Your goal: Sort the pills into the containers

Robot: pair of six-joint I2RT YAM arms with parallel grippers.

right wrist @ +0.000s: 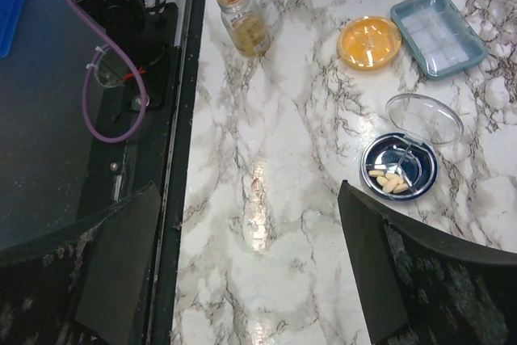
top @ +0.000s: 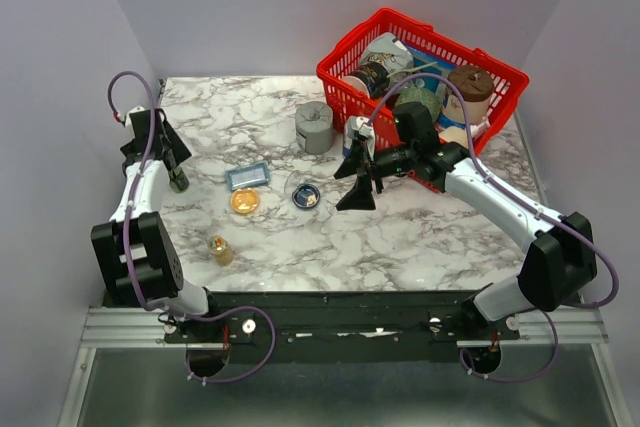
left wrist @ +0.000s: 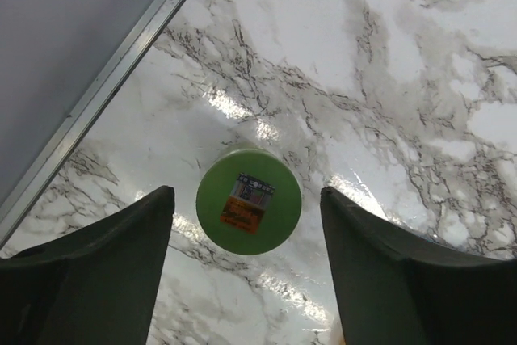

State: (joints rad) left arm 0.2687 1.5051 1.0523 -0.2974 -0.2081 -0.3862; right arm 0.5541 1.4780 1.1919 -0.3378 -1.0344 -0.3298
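The sorting is being carried on with some of it already done: several pale oblong pills are lying in the small dark blue round dish, whose clear round lid is lying just beside it. No pills can be made out in the small orange round dish, which is sitting near the blue one on the marble-patterned bench.

The left end effector is being held above a green-capped round bottle near the bench's left edge, its fingers spread to either side of the cap and touching nothing. The right end effector is being held wide and empty, just beside the blue dish.

Judged from this, a pill source is being handled. The next move calls for a centred, level grip on the cap, or for pills to be brought to the orange dish.

A pale blue rectangular plastic tray and a small amber glass bottle are standing near the dishes. The loose lid could be knocked by the right fingers.
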